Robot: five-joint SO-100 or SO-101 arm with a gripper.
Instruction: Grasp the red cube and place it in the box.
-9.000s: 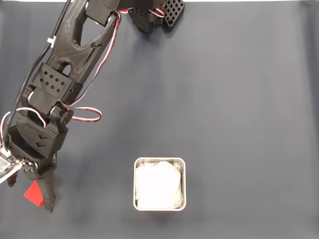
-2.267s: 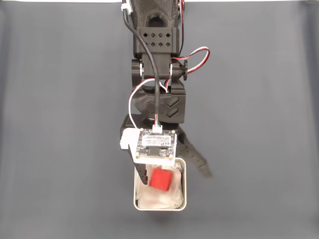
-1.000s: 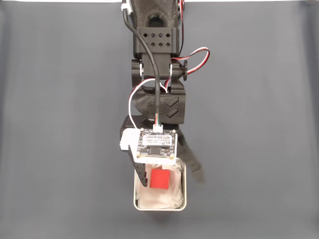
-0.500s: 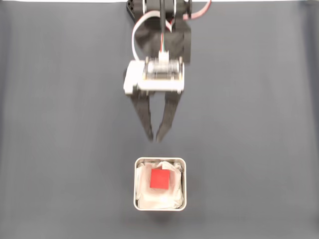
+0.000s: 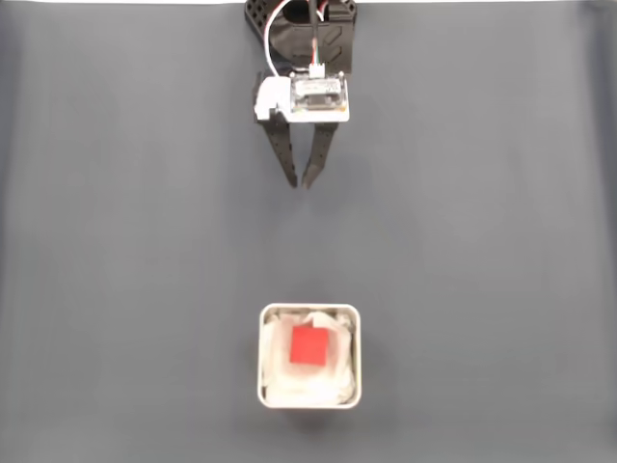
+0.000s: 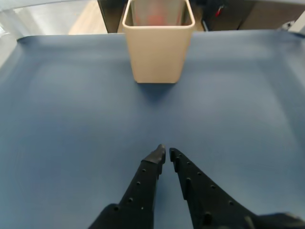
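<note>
The red cube [image 5: 309, 345] lies on the white lining inside the box [image 5: 269, 394], near the bottom middle of the fixed view. My gripper [image 5: 300, 183] is far above it in that view, near the top edge, with its black fingertips almost touching and nothing between them. In the wrist view the gripper [image 6: 166, 152] points at the pale box [image 6: 157, 52] ahead; a red blur shows inside the box's mouth, the cube [image 6: 153, 18].
A dark grey cloth [image 5: 482, 241] covers the table all around the box. The arm's base [image 5: 307, 24] sits at the top edge of the fixed view. Beyond the cloth's far edge in the wrist view are floor and dark furniture.
The gripper let the cube go in the box, then pulled back toward the top of the fixed view and closed its fingers. The cube stays in the box.
</note>
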